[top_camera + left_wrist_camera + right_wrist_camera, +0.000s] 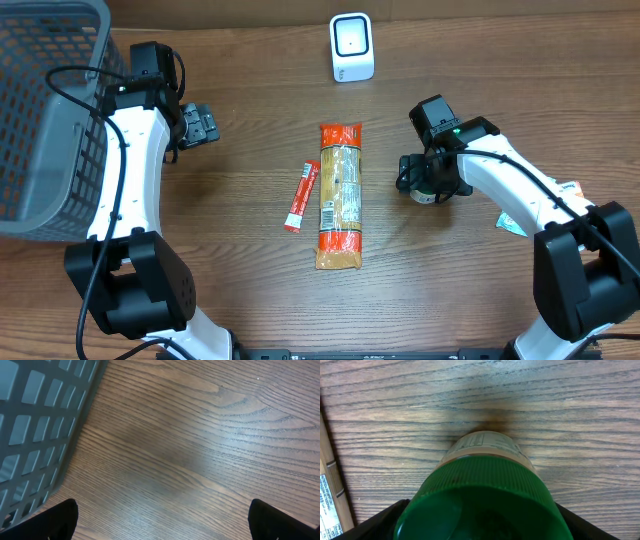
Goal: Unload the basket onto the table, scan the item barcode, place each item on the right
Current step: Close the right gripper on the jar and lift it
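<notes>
A jar with a green lid (485, 485) stands upright on the wooden table, right of centre (424, 193). My right gripper (480, 527) reaches down around it, one black finger (387, 520) on each side of the lid. The jaws stand wide, and no squeeze on the lid shows. The white barcode scanner (352, 47) stands at the back centre, well away from the jar. A long orange pasta pack (340, 195) and a red sachet (301, 197) lie in the middle. My left gripper (200, 127) hovers open over bare wood (162, 520) beside the basket.
A grey plastic basket (50, 120) fills the far left corner, and its wall (35, 435) shows in the left wrist view. A small teal-and-white packet (513, 222) lies partly under my right arm. The pasta pack's edge (327, 500) sits just left of the jar.
</notes>
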Controlling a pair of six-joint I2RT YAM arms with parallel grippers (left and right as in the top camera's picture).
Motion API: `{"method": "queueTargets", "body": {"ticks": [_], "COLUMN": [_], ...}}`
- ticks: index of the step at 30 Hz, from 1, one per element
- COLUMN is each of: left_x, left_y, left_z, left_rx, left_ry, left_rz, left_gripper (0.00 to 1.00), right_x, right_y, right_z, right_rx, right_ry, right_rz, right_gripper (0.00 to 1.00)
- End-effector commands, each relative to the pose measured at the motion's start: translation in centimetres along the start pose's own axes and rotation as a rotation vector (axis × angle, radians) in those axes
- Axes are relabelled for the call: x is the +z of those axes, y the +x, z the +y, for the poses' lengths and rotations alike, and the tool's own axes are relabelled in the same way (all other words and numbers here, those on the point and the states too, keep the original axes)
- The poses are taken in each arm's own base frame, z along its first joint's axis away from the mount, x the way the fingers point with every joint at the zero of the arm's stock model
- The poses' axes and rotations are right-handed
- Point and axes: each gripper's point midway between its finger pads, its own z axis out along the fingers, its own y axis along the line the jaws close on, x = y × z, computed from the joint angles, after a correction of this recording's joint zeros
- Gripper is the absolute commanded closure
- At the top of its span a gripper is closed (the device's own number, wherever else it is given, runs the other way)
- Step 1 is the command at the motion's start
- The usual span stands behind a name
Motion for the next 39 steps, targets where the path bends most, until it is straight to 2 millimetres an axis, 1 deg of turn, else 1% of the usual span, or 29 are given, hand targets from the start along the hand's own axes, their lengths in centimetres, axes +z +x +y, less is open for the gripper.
{"method": "queueTargets", "body": {"ticks": [1,39], "left_x": [-0.74,-0.76], "left_y": [-0.59,-0.57], "left_z": [-0.16,-0.28], "left_rx": [0.008,0.011], "left_ry": [0.011,0.012], "left_rz": [-0.024,-0.024], "left_gripper": [0.0,0.0], "right_x": [-0.59,-0.59], "right_y": [-0.09,0.01], "right_z": [0.14,0.42], "right_rx": [0.006,0.029], "right_ry": [-0.008,-0.024], "right_rz": [-0.018,-0.011], "right_gripper": [0.14,0.14]}}
